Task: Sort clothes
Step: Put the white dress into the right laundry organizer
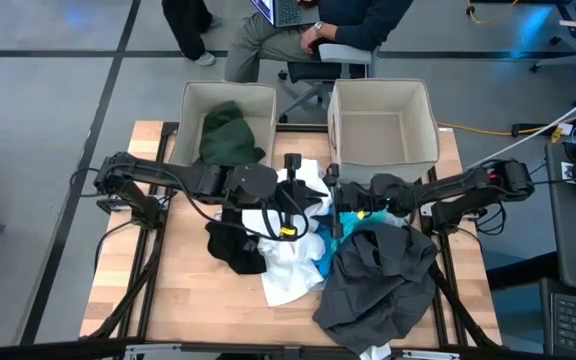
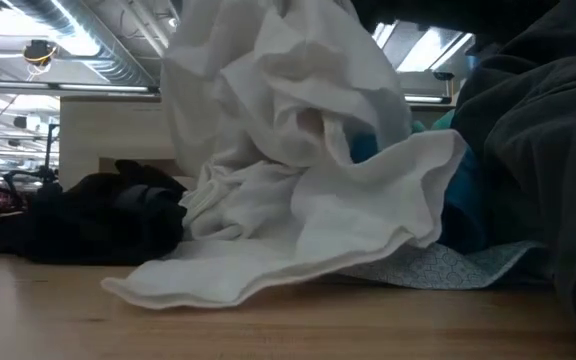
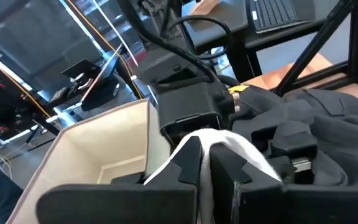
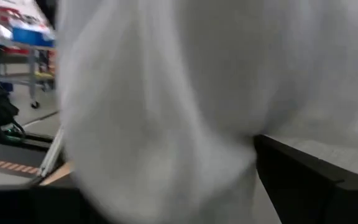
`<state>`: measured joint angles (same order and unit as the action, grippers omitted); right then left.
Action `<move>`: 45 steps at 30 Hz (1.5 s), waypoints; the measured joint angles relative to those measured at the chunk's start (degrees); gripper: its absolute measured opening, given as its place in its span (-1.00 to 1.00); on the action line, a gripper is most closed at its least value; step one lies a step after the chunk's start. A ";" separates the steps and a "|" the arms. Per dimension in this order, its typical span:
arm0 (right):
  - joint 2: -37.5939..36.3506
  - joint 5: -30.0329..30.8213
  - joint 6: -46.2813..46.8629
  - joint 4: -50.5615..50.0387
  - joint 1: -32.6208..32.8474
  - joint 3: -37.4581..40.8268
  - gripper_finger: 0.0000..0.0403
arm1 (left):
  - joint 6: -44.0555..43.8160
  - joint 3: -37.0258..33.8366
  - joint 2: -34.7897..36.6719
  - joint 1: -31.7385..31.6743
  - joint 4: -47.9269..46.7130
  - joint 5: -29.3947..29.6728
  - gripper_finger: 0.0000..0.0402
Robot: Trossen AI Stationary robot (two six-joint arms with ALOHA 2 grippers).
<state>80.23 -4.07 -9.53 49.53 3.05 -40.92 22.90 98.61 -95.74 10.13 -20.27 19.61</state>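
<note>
my right gripper: buried behind white cloth (image 4: 166, 106), blurred
grey garment (image 1: 383, 280): cut off at bottom edge

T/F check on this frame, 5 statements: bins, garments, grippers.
1. The dark green garment lies in the left bin. True.
2. The right bin holds the dark grey garment. False: that bin shows no clothes; the dark grey garment lies on the table.
3. The left gripper is shut on the white garment. True.
4. The small black garment is in a bin. False: it lies on the table.
5. A seated person is behind the bins. True.
</note>
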 joint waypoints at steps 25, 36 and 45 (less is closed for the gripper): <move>-0.81 4.30 -8.52 -6.05 -0.07 -4.95 -0.95 | -3.91 2.49 7.85 4.18 -16.03 14.85 -0.17; -8.39 11.33 -11.89 -10.02 -0.09 -4.95 -0.95 | -16.48 -18.85 27.55 5.30 -15.84 17.25 -0.10; -11.32 19.95 -16.84 -22.29 -0.09 -13.50 -0.87 | -14.02 -45.60 38.60 5.51 8.67 17.27 -0.10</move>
<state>68.90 15.88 -26.37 27.24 2.96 -54.41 8.88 53.00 -57.13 15.64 -11.60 36.88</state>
